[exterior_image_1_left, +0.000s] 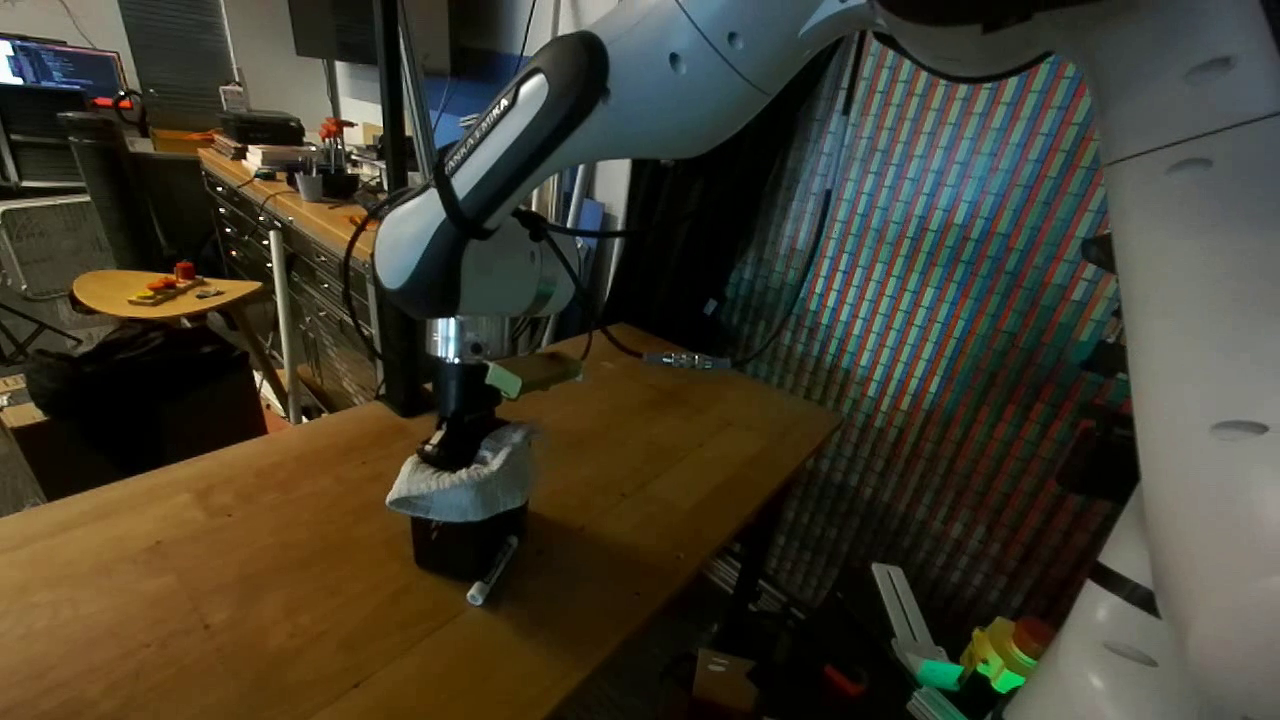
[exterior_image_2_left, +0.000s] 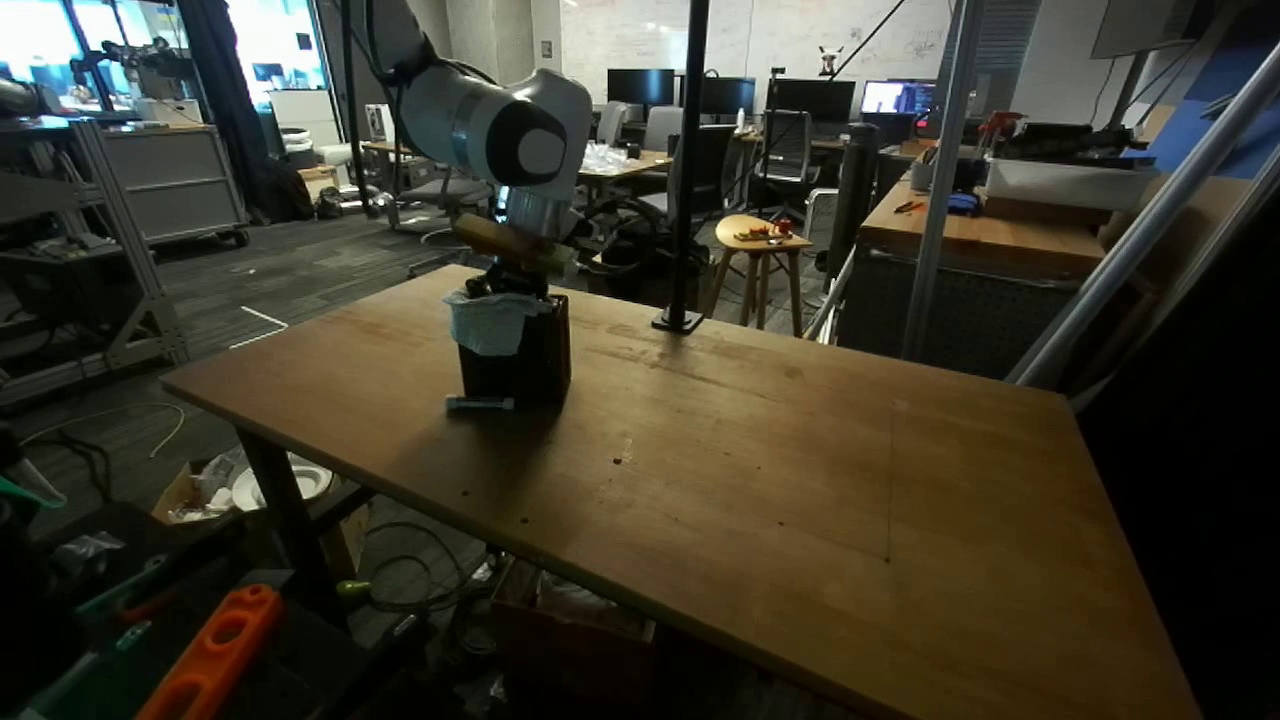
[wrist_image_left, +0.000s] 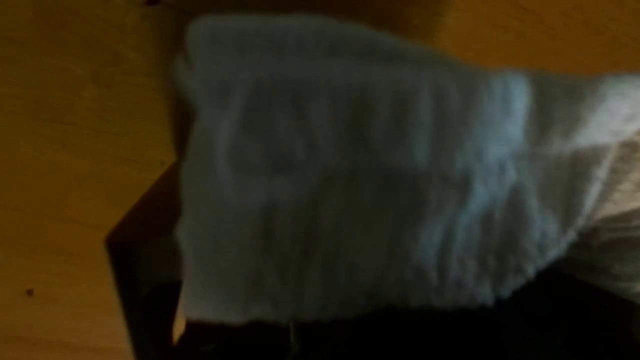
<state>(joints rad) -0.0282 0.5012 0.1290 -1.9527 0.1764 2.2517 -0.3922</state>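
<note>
A light grey-white cloth (exterior_image_1_left: 462, 492) lies over the top of a black box (exterior_image_1_left: 462, 548) and hangs down its side. Both also show in an exterior view, the cloth (exterior_image_2_left: 494, 322) on the near left of the box (exterior_image_2_left: 535, 365). My gripper (exterior_image_1_left: 455, 448) points down at the top of the box, against the cloth. Its fingertips are hidden by the cloth and shadow. In the wrist view the cloth (wrist_image_left: 320, 150) fills the middle, blurred, and the box's dark edge (wrist_image_left: 122, 280) shows at lower left. A white marker (exterior_image_1_left: 492, 572) lies on the table beside the box.
The wooden table (exterior_image_2_left: 800, 500) carries a black post (exterior_image_2_left: 690, 200) at its far edge. A cable with a metal connector (exterior_image_1_left: 687, 360) hangs from my arm. A stool (exterior_image_1_left: 165, 290) and a workbench (exterior_image_2_left: 990, 230) stand beyond.
</note>
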